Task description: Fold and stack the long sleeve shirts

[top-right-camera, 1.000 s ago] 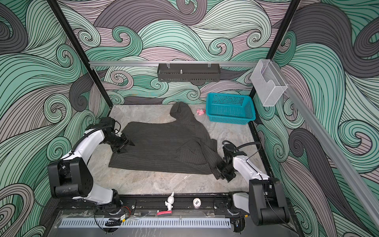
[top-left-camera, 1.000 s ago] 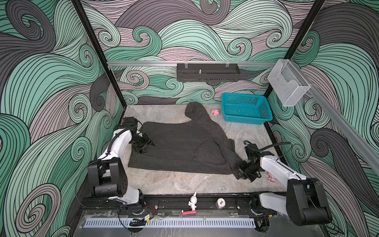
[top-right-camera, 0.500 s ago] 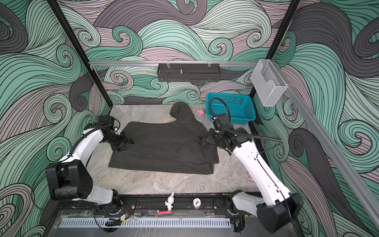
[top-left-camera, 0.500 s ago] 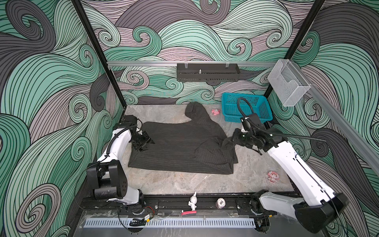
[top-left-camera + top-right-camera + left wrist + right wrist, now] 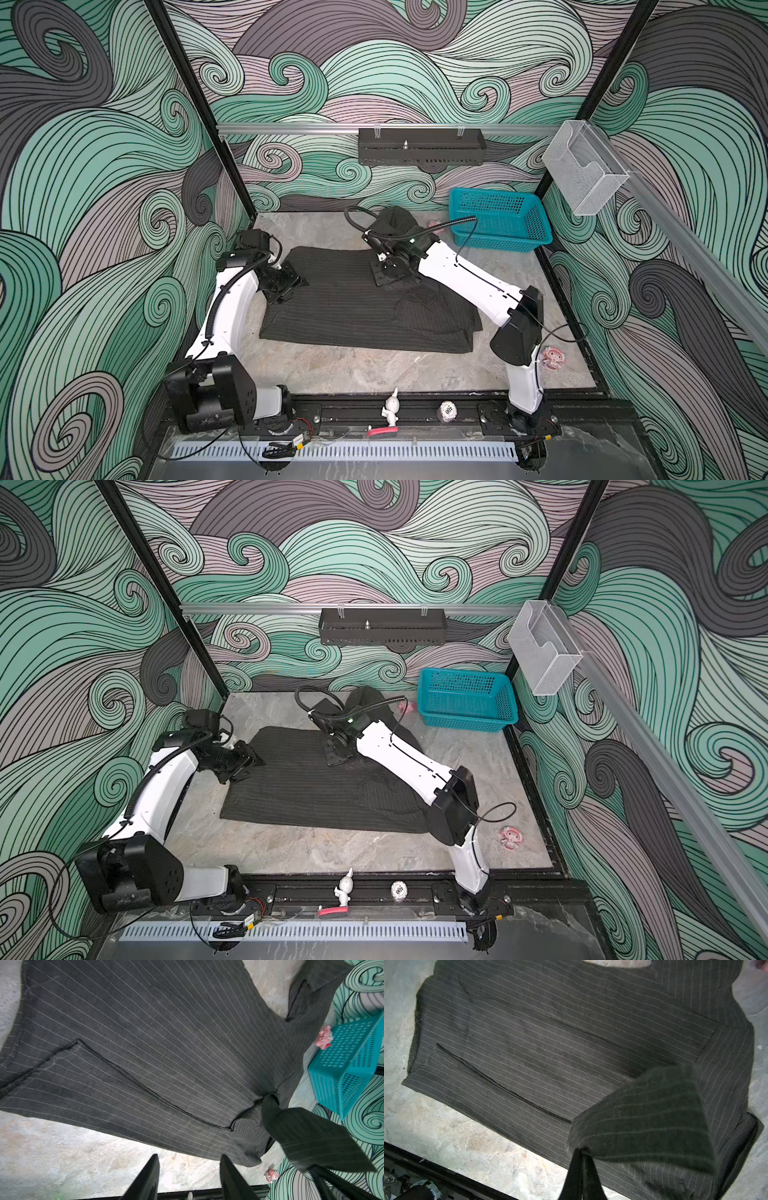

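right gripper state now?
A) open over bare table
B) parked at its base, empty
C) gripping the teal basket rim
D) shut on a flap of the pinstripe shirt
D: in the right wrist view the right gripper is closed, with a flap of the shirt pinched at its tips and raised above the rest of the cloth.

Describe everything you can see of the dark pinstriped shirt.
The shirt is dark charcoal soft fabric with thin pale pinstripes and stitched seams. It lies spread mostly flat on the grey table, one sleeve reaching toward the back wall beside the teal basket. The right gripper, shut, pinches a lifted fold of it above the body. The left gripper is open beside its edge, holding nothing.
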Robot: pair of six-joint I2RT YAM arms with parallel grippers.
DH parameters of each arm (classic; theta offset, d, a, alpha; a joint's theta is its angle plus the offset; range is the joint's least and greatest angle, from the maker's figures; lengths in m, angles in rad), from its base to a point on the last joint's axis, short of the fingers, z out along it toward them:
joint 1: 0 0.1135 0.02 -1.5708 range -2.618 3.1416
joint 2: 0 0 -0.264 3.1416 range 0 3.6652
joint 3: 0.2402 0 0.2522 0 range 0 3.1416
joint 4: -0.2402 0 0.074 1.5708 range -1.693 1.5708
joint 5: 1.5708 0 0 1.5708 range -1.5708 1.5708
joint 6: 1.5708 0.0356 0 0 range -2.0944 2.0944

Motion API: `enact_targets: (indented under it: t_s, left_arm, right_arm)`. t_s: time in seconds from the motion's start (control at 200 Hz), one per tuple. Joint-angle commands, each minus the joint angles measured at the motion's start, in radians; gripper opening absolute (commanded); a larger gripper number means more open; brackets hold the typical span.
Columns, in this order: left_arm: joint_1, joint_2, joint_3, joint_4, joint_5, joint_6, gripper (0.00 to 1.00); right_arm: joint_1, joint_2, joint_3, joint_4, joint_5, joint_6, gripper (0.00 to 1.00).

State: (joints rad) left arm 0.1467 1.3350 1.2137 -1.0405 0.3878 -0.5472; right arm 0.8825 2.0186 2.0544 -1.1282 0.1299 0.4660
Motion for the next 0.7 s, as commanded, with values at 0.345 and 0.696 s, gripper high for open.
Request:
enact_targets:
  t_s: [0.345,0.696]
  left_arm:
    - [0.042,-0.037,0.043,0.041,0.005,-0.095,0.5]
    - [0.111,-0.078,0.067,0.173,0.06,-0.192,0.5]
  right_arm:
    - [-0.037,-0.172,-0.372,0.465,-0.047,0.417,0.0]
    - [-0.012,-0.172,-0.657,0.826,0.087,0.707,0.0]
